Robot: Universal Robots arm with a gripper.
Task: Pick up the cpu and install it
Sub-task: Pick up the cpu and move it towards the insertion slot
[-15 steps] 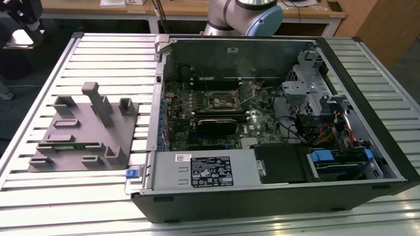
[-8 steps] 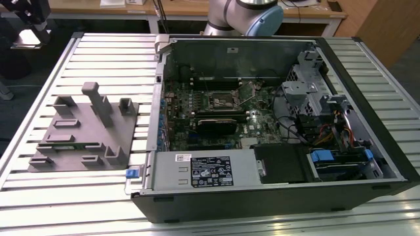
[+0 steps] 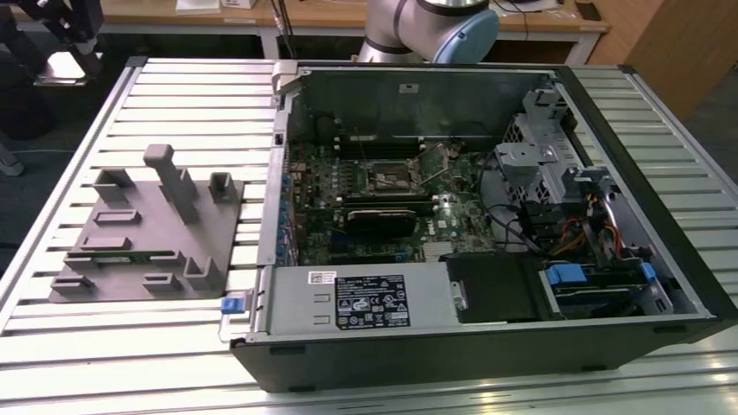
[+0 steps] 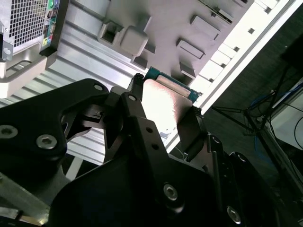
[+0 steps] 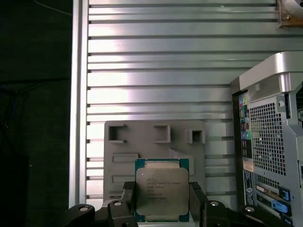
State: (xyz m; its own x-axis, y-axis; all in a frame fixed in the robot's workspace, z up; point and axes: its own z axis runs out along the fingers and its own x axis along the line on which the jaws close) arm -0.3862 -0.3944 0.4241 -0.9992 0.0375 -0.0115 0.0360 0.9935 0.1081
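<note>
Several rows of dark print on the silvery lid of the cpu in the first wrist view, hard to make out, with a thin green rim round the lid. Clamped in the gripper by two black fingers on opposite edges, jaws closed in to the chip's width with nothing else between them. Held in the air over the grey moulded fixture on the slatted aluminium table, outside the computer case and beside its rear panel of mesh grille and coloured ports. No edge of the chip cut off by the picture's border. In the second wrist view, lid washed out by glare, no lettering to tell, just a teal strip of rim past the fingertips and much hidden behind the black gripper body. In the exterior view, case lying open on its side, motherboard exposed, square cpu socket near its middle, black rectangular block just beside it. Black label crowded with white print and small marks on the power supply. Drive bays partly hidden under cables. Robot arm cut off at the picture's edge behind the case.
</note>
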